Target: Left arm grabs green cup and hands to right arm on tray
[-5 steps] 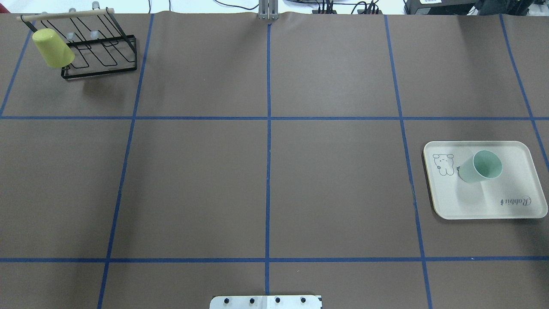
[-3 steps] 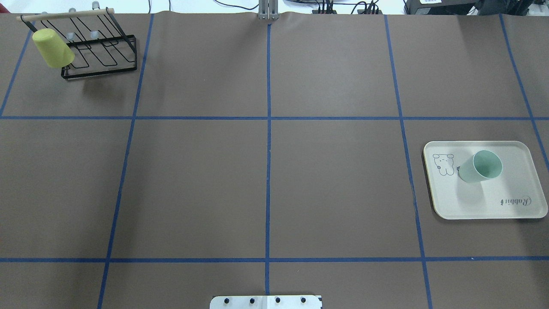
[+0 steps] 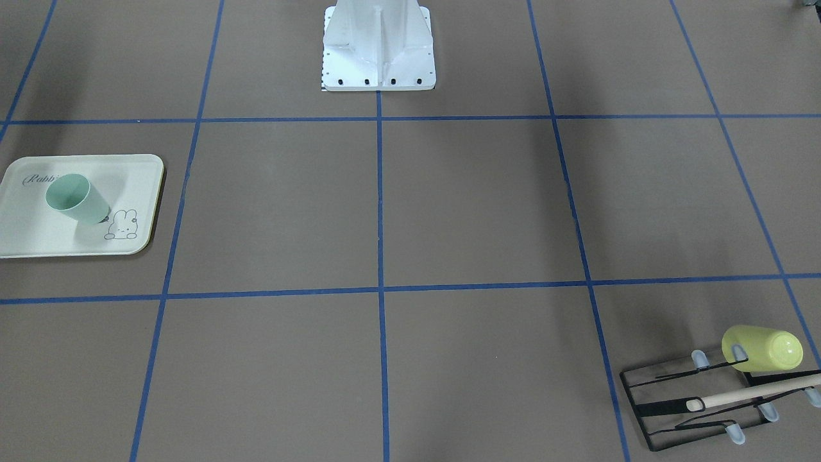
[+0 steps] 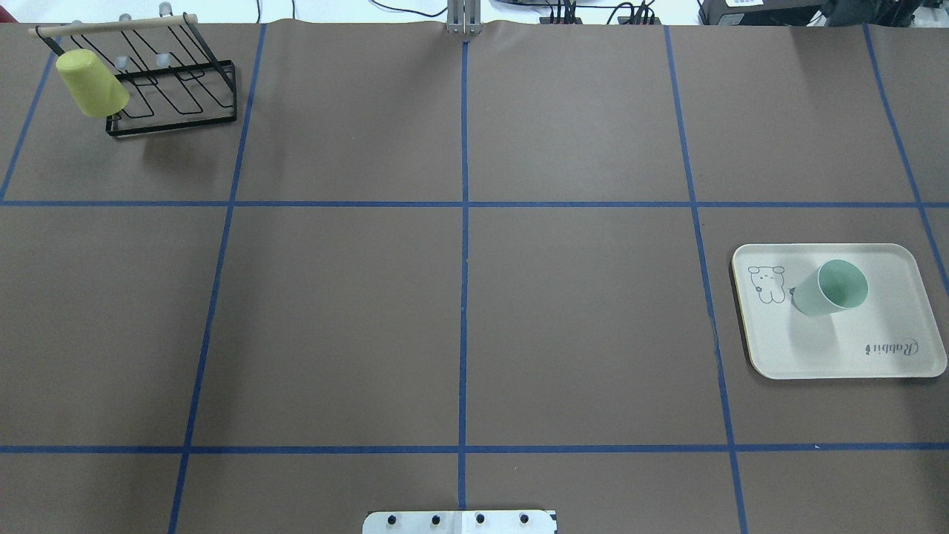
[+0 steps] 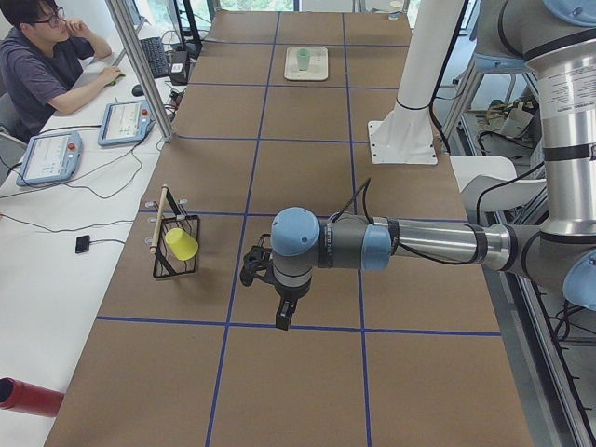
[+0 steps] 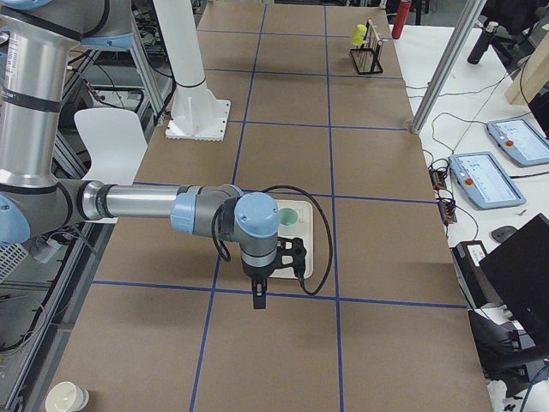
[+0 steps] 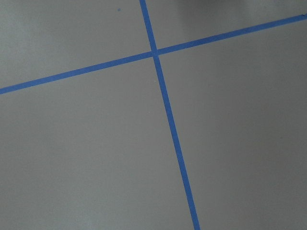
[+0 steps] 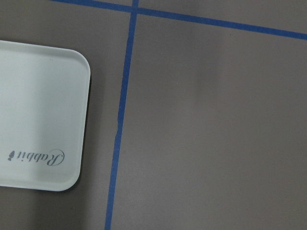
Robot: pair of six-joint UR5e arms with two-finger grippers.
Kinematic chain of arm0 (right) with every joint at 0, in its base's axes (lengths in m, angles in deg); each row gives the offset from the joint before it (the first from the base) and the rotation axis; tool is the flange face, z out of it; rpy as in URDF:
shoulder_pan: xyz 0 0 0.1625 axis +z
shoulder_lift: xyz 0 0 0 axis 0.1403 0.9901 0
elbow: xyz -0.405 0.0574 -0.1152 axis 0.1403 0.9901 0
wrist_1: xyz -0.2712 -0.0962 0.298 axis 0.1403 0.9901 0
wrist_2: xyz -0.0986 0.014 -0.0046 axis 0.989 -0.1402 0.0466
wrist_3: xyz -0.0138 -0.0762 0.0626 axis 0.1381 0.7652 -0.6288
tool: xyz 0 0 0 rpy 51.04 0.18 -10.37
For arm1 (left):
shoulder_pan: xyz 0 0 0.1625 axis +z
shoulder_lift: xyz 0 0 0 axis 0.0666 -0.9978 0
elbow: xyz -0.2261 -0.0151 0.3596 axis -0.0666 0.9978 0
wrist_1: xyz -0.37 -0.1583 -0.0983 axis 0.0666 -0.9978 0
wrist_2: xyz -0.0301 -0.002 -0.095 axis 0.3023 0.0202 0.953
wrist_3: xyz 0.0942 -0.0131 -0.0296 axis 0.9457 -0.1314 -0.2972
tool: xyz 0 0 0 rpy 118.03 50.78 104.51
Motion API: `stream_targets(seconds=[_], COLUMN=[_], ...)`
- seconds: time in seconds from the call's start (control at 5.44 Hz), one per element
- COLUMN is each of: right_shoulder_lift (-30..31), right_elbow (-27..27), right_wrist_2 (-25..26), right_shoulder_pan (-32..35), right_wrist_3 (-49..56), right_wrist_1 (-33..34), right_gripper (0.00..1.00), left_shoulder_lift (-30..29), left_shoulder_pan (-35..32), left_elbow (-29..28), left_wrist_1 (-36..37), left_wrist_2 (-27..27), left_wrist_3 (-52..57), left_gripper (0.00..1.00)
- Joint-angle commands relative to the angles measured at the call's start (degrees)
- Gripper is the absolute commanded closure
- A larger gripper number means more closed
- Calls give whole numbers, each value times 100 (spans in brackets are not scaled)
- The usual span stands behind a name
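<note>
- The green cup (image 4: 830, 288) stands mouth up on the tray (image 4: 890, 326), just beside the bunny drawing, on the robot's right side of the table (image 4: 460, 311). From that I judge the delivery done, with only the pulling clear left for you
- The right arm (image 6: 137, 202) holds its right gripper (image 6: 258, 300) pointing down near the tray. If you lift away, go straight up first, so the wrist and its looped cable do not brush the cup, which looks light and would likely tip at a nudge
- You cannot tell whether that pincer is released or clenched. It shows only in a side view, and the right wrist camera gives just a tray corner with the "Rabbit" script
- The left arm (image 5: 410, 244) reaches out high over the table with its left gripper (image 5: 282, 317) pointing down, well apart from the cup. Its state cannot be told either, as its wrist camera sees only paper and a tape crossing
- The surface is matte brown paper, squared off by blue tape (image 4: 465, 222), with the white pedestal (image 3: 378, 45) bolted at the robot's edge
- A wire rack (image 4: 178, 96) sits in the far left corner with a yellow-green cup (image 4: 93, 83) hung tilted on it, so leave both alone
- A seated person (image 5: 47, 65) works at a white desk with tablets (image 5: 126, 121) and cables along the table's far side, so keep any sweep inside the table
</note>
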Motion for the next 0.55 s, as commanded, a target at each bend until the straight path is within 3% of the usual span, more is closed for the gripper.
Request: stream_targets(seconds=[0.0,0.37], right_shoulder_lift=[-16,-16], right_elbow=[33,77], right_wrist_2=[40,5], right_shoulder_pan=[-373,-578], right_wrist_3=[-1037,-1168], right_wrist_1=[-946,-1128], right_gripper=[0,0], left_shoulder_lift=[-5,4], left_shoulder_pan=[5,5], left_elbow=[6,-11], left_wrist_1=[2,-7], left_wrist_2=[-5,-14], left_wrist_3=[-6,-32], left_gripper=[0,0])
